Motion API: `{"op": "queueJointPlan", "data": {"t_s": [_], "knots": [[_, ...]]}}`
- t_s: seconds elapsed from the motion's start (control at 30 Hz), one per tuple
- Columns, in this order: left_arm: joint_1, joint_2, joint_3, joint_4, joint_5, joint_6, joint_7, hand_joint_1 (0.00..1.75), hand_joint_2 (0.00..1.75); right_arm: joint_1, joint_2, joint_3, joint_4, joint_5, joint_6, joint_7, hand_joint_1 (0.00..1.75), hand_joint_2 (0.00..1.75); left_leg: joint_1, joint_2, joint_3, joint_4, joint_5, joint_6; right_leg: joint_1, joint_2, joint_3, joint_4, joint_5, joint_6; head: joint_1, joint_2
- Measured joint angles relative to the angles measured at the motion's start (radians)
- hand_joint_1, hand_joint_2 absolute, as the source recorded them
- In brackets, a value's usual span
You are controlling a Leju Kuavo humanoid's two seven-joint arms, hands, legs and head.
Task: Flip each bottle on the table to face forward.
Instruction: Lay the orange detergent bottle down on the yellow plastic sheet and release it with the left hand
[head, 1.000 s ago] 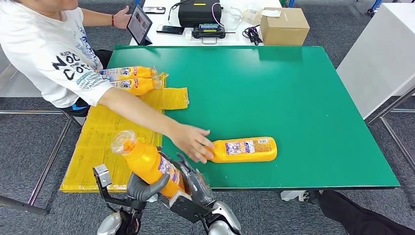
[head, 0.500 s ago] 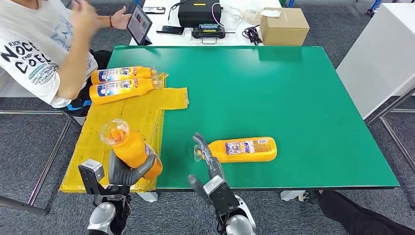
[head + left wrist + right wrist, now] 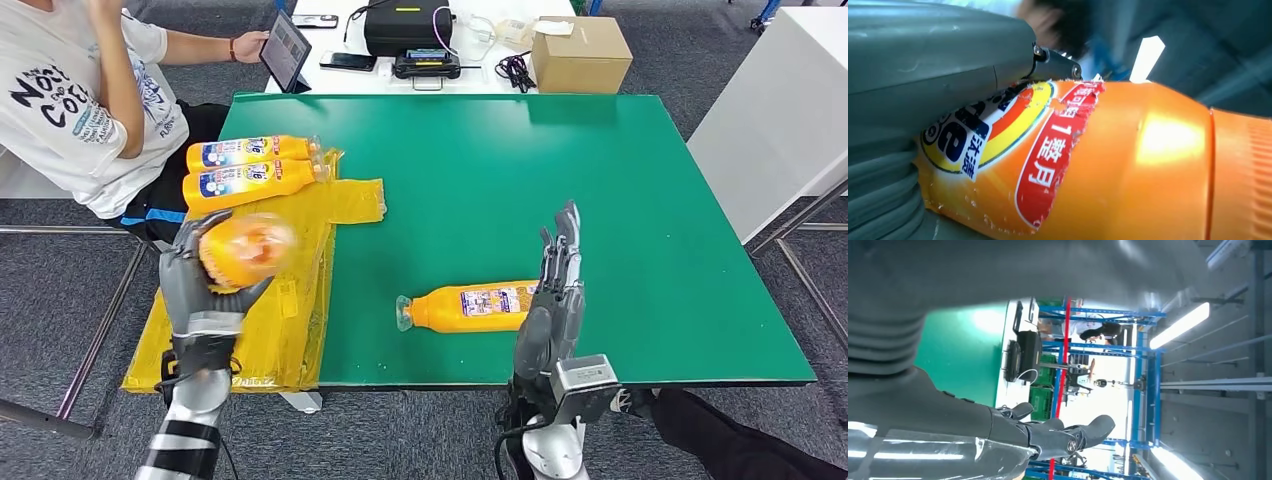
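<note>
Left hand [image 3: 205, 290] is gripping an orange bottle [image 3: 245, 250] at left of frame, over the yellow mat [image 3: 290, 300]. Right hand [image 3: 555, 300] is hanging open, fingers straight, holding nothing, at the base end of another bottle [image 3: 480, 307] lying lower centre on the green desk [image 3: 600, 180], long axis left-right, cap pointing left. Right hand is nearer it.

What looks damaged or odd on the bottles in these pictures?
The label of the bottle that the left hand holds is torn and ragged along its edge. The bottle on the green table looks intact.
</note>
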Motion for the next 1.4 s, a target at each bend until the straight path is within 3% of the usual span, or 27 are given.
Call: {"op": "queueJointPlan", "data": {"t_s": [0.13, 0.3, 0.37, 0.53, 0.73, 1.13, 1.17, 1.27, 1.3, 1.33, 1.4], "knots": [[-0.061, -0.004, 0.064, 0.072, -0.494, 0.044, 0.051, 1.75, 1.75, -0.026, 0.000, -0.002, 0.018, -0.001, 0.010, 0.019, 0.00, 1.75, 0.000, 0.000, 0.000, 0.000, 0.001, 0.000, 0.000, 0.000, 0.000, 0.000, 0.000, 0.000, 0.000, 0.000], [-0.177, 0.031, 0.073, 0.325, -0.838, 0.045, 0.323, 1.75, 1.75, -0.047, 0.005, -0.003, 0.045, -0.003, 0.026, 0.029, 0.00, 1.75, 0.000, 0.000, 0.000, 0.000, 0.001, -0.001, 0.000, 0.000, 0.000, 0.000, 0.000, 0.000, 0.000, 0.000], [-0.210, 0.051, 0.057, 0.420, -0.859, 0.047, 0.375, 1.75, 1.75, -0.050, 0.005, -0.004, 0.052, -0.002, 0.030, 0.033, 0.00, 1.75, 0.000, 0.001, 0.000, 0.000, 0.002, -0.001, 0.000, 0.000, 0.000, 0.001, 0.001, 0.000, 0.000, 0.000], [-0.254, 0.077, 0.027, 0.550, -0.866, 0.041, 0.400, 1.75, 1.75, -0.056, 0.006, -0.007, 0.064, -0.002, 0.035, 0.038, 0.00, 1.75, 0.000, 0.000, 0.000, 0.000, 0.002, -0.001, 0.000, 0.000, 0.000, 0.001, 0.001, 0.000, 0.000, 0.000], [-0.294, 0.116, -0.040, 0.684, -0.822, -0.061, 0.461, 1.75, 1.75, -0.058, 0.009, -0.013, 0.076, 0.001, 0.058, 0.056, 0.00, 1.75, 0.000, 0.001, -0.001, 0.000, 0.002, -0.001, 0.000, 0.000, -0.001, 0.001, 0.000, 0.000, 0.000, 0.000], [-0.307, 0.131, -0.048, 0.769, -0.737, -0.041, 0.454, 1.71, 1.75, -0.058, 0.023, -0.018, 0.091, 0.022, 0.049, 0.089, 0.00, 1.75, 0.000, 0.000, 0.000, 0.000, 0.002, -0.001, 0.000, 0.000, 0.000, 0.001, 0.000, 0.000, 0.000, 0.000], [-0.307, 0.131, -0.048, 0.772, -0.727, -0.050, 0.449, 1.56, 1.75, -0.058, 0.024, -0.018, 0.094, 0.025, 0.050, 0.092, 0.00, 1.75, 0.000, 0.000, 0.000, 0.000, 0.002, -0.001, 0.000, 0.000, 0.000, 0.001, 0.000, 0.000, 0.000, 0.000], [-0.314, 0.131, -0.046, 0.784, -0.686, -0.099, 0.431, 0.34, 1.75, -0.058, 0.025, -0.018, 0.103, 0.032, 0.052, 0.099, 0.00, 1.75, 0.000, -0.001, 0.000, 0.000, 0.002, -0.001, 0.000, 0.000, 0.001, 0.001, 0.000, 0.000, 0.000, 0.000], [-0.319, 0.131, -0.044, 0.789, -0.670, -0.122, 0.425, 0.05, 1.75, -0.058, 0.026, -0.018, 0.107, 0.034, 0.053, 0.101, 0.00, 1.75, 0.000, -0.001, 0.000, 0.000, 0.002, -0.001, 0.000, 0.000, 0.001, 0.001, 0.000, 0.000, 0.000, 0.000], [-0.325, 0.132, -0.042, 0.795, -0.655, -0.146, 0.420, 0.00, 1.75, -0.058, 0.026, -0.018, 0.110, 0.035, 0.053, 0.104, 0.00, 1.75, 0.000, -0.001, 0.001, 0.000, 0.002, -0.001, 0.000, -0.001, 0.002, 0.001, 0.000, 0.000, 0.000, 0.000], [-0.337, 0.132, -0.035, 0.806, -0.614, -0.209, 0.403, 0.00, 0.87, -0.058, 0.029, -0.018, 0.116, 0.037, 0.054, 0.110, 0.00, 1.75, 0.000, -0.002, 0.003, 0.000, 0.002, -0.001, 0.000, -0.001, 0.004, 0.001, 0.000, 0.000, 0.000, 0.000]]}}
